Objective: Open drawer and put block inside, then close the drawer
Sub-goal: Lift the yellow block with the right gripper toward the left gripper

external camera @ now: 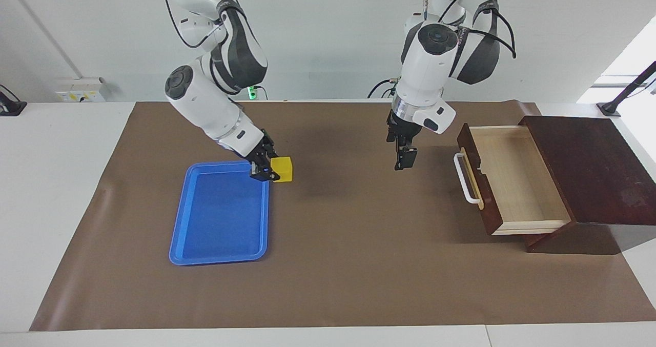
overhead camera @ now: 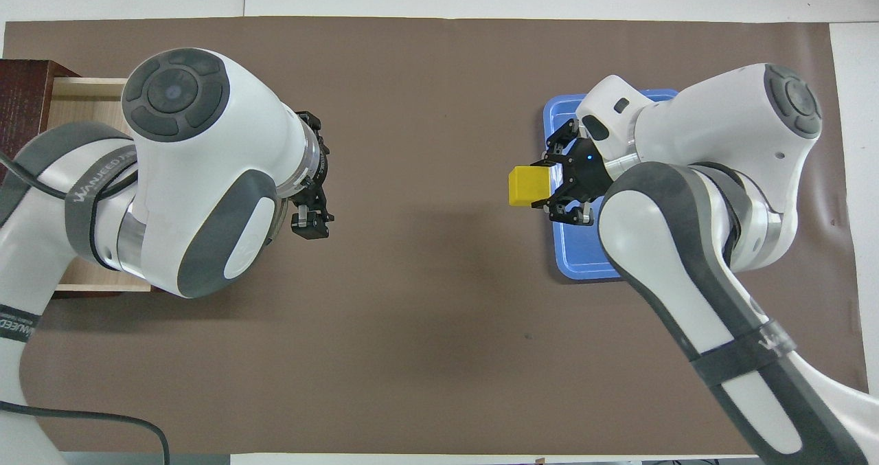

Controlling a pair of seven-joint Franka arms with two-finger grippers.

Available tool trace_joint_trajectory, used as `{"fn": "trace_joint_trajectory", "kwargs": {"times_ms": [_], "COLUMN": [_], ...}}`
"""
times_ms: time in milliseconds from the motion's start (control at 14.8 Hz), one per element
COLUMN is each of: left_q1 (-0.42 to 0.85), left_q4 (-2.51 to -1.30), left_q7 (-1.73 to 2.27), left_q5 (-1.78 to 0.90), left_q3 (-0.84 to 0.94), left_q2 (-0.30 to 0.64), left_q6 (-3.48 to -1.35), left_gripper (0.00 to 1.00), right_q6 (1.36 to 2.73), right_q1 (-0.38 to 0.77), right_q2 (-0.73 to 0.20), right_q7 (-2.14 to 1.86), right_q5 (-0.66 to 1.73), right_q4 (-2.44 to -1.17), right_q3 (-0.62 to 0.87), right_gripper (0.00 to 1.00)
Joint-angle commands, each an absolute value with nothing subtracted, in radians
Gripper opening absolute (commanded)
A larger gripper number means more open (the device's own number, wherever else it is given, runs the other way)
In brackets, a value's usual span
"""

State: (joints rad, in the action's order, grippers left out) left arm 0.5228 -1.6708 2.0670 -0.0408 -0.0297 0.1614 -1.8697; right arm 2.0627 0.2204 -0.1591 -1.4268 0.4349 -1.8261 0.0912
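Observation:
The yellow block (external camera: 283, 168) is held in my right gripper (external camera: 271, 171), whose fingers are shut on it, up in the air over the corner of the blue tray (external camera: 177, 234). It also shows in the overhead view (overhead camera: 527, 186), with the right gripper (overhead camera: 551, 187) over the tray's edge (overhead camera: 560, 259). The drawer (external camera: 512, 183) stands pulled out of its dark wooden box (external camera: 589, 167) at the left arm's end of the table, its pale inside showing and nothing in it. My left gripper (external camera: 405, 157) hangs over the brown mat, apart from the white handle (external camera: 465, 178).
The blue tray lies flat with nothing in it, toward the right arm's end. A brown mat (external camera: 348, 265) covers the table. In the overhead view the left arm (overhead camera: 178, 169) hides most of the drawer (overhead camera: 82, 101).

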Motion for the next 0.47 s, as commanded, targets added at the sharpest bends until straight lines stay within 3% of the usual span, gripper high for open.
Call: {"fn": "trace_joint_trajectory", "kwargs": {"times_ms": [0, 404], "left_q1": [0.578, 0.607], "left_q4": [-1.634, -1.594], "left_q7": [2.117, 2.187], "left_q5": [-0.048, -0.048], "left_q3": [-0.046, -0.045], "left_q2": [0.216, 0.245], "left_q6": [-1.875, -1.875], "left_gripper": [1.00, 1.00], "right_q6": [2.039, 2.051], "right_q1": [0.293, 0.419], "right_q2": [-0.189, -0.209], "right_q7": [-1.294, -1.119], "right_q5": [0.378, 0.283], "right_q4": [-1.749, -1.689], "right_q3": [0.089, 0.089], "right_gripper": [0.00, 0.00]}}
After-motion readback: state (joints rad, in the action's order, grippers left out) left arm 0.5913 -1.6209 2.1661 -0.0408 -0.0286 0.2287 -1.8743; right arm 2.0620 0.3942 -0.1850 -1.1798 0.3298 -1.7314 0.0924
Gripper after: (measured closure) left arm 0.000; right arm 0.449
